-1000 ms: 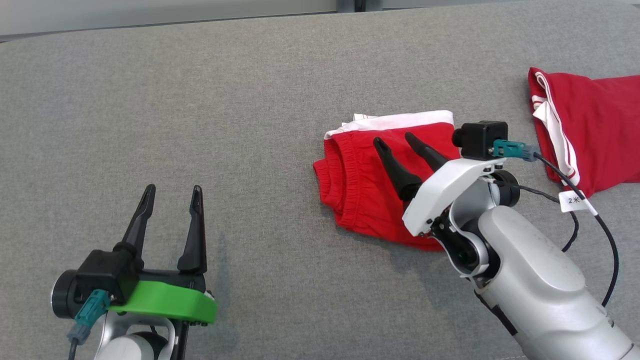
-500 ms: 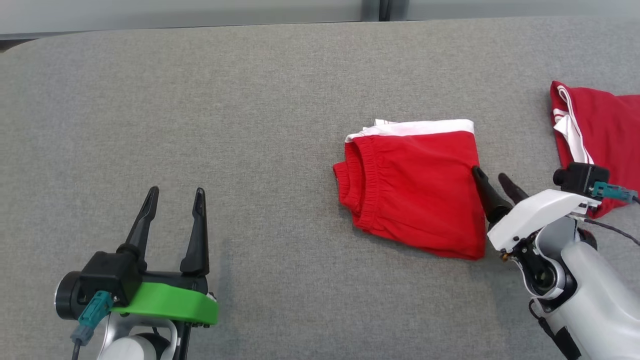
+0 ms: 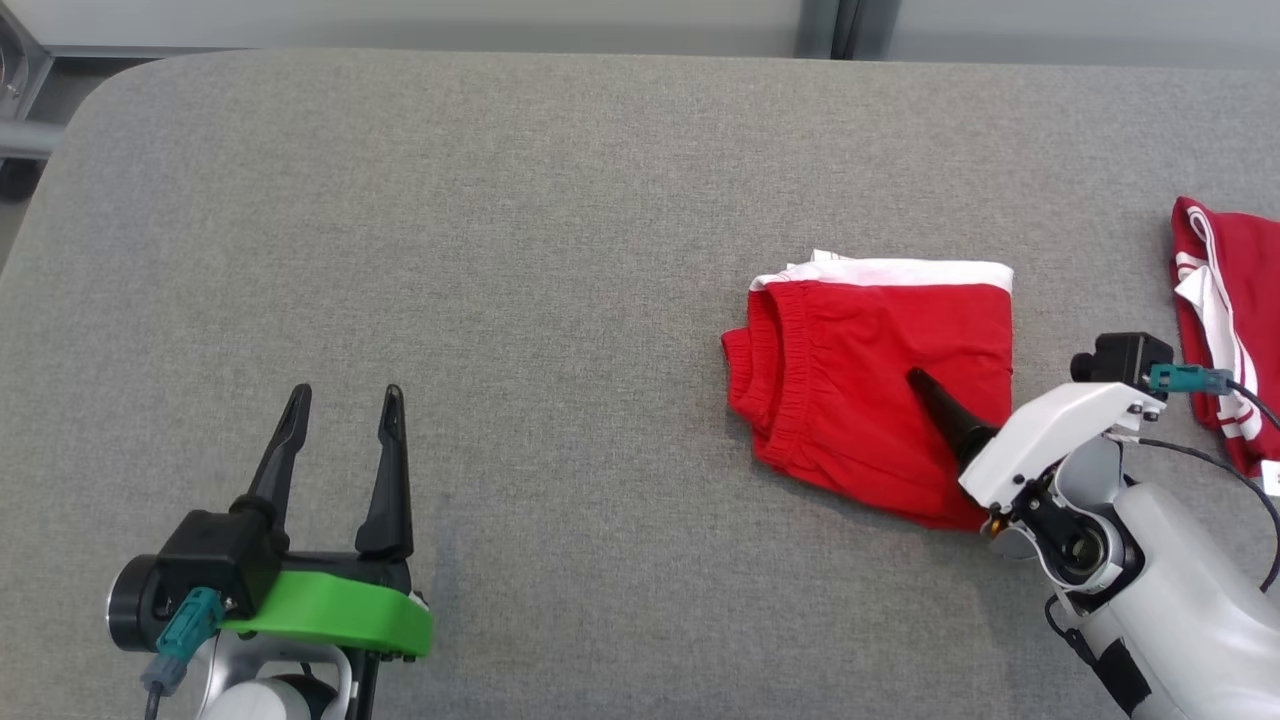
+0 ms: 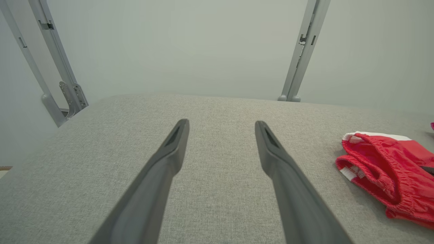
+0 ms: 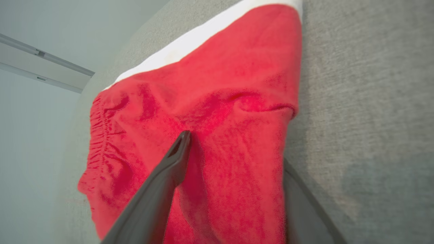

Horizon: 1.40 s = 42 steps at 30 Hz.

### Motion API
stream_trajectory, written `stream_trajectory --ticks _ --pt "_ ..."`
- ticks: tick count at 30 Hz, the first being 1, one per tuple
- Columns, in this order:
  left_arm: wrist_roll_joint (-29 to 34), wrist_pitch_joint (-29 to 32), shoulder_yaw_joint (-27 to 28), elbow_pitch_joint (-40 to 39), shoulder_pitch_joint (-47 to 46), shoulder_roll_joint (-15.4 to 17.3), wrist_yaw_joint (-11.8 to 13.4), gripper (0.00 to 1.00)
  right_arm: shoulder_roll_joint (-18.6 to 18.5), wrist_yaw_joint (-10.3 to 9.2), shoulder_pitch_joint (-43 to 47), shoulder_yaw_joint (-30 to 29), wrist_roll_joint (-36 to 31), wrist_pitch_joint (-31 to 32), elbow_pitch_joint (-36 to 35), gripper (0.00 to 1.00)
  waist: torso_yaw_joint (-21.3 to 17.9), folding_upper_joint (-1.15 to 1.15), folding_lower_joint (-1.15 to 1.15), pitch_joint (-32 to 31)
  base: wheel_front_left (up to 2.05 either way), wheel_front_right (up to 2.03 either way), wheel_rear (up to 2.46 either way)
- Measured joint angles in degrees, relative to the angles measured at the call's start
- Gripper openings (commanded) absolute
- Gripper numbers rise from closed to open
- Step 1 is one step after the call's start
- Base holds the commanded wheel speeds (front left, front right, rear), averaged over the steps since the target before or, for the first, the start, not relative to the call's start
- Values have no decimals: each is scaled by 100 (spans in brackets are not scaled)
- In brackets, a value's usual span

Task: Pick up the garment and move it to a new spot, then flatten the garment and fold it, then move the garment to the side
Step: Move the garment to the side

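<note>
It looked like a robotics lab or test cell, not a home. A broad worktable (image 3: 500, 250) with a rounded corner was covered in plain grey fabric. Behind it stood bare pale wall panels (image 4: 186, 44). Slim aluminium frame posts (image 4: 302, 51) rose at the table's far edge, one carrying a bolted metal bracket (image 4: 73, 96).

A grey cloth-covered table (image 3: 480, 250) spreads across the head view, with its rounded corner at 10 o'clock. At 3 o'clock a red cloth with white stripes (image 3: 1240, 300) lies on it, partly cut off by the picture's edge. Past the rounded corner, at 10 o'clock, a bit of grey metal frame (image 3: 22, 95) shows. In the left wrist view a metal post (image 4: 302, 51) rises behind the table's far edge at 1 o'clock. Slanted metal bars (image 4: 60, 56) stand at 10 o'clock, against a pale wall (image 4: 176, 44).
</note>
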Motion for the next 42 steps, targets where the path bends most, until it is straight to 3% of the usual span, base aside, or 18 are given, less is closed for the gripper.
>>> stream_trajectory --ticks 1,5,13,19,29,42 --pt "-1 0 0 1 30 -1 -1 100 40 43 -48 18 22 47 1 2 11 0 0 -7 0 0 0" --pt "-3 -35 64 -18 90 -21 0 100 -126 182 -322 153 -67 256 -69 0 -2 0 0 -7 0 0 0" --pt "-27 -51 165 -101 94 -19 0 100 -1206 393 -900 265 -445 955 -532 0 -196 0 0 52 0 0 0" --pt "-36 -49 163 -174 96 -20 0 100 -1969 391 -1035 162 -460 1603 -738 0 -365 0 0 123 0 0 0" --pt "-36 10 93 -283 80 -16 -1 100 -2819 164 -1363 -324 -454 2193 -775 0 -515 0 0 365 0 0 0" --pt "-35 89 76 -331 64 -9 -1 100 -3212 -141 -1144 -417 -623 2448 -356 0 -522 1 0 620 0 0 0"
